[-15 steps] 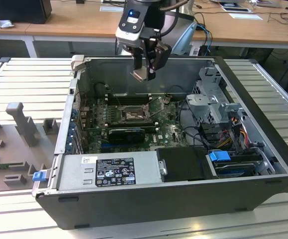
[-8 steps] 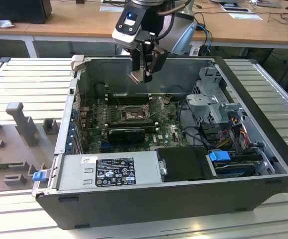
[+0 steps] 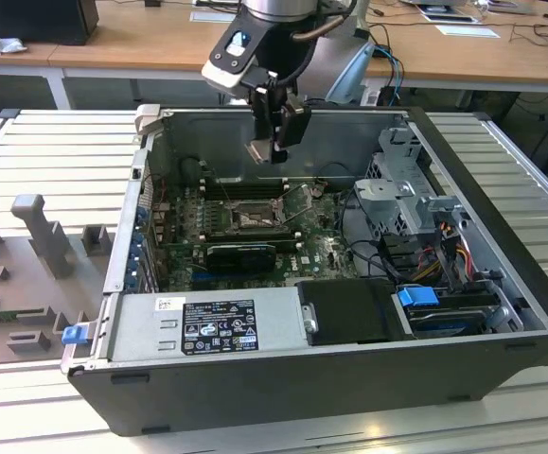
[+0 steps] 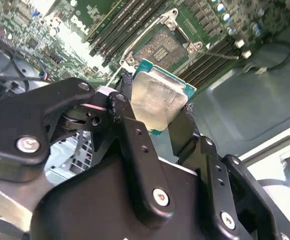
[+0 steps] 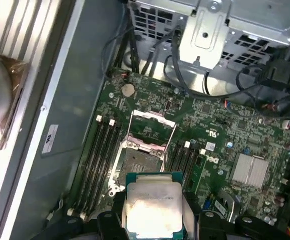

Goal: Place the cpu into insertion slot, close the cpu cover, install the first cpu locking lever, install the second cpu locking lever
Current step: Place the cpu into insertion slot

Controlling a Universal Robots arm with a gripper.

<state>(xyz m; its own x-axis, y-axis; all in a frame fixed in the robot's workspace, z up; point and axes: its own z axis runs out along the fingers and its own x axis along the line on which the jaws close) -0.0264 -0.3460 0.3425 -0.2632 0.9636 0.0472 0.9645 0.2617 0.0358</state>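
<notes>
Wooden desks (image 3: 141, 38) behind a slatted metal table (image 3: 65, 151)

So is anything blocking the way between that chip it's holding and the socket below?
Nothing visible does. The gripper holds the cpu in the air above the insertion slot, which lies bare, with the cpu cover swung open off it.

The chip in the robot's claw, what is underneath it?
Below the cpu, held by the gripper, lies the green board with the open insertion slot, in the first wrist view. What sits straight beneath the chip is hidden by it.
</notes>
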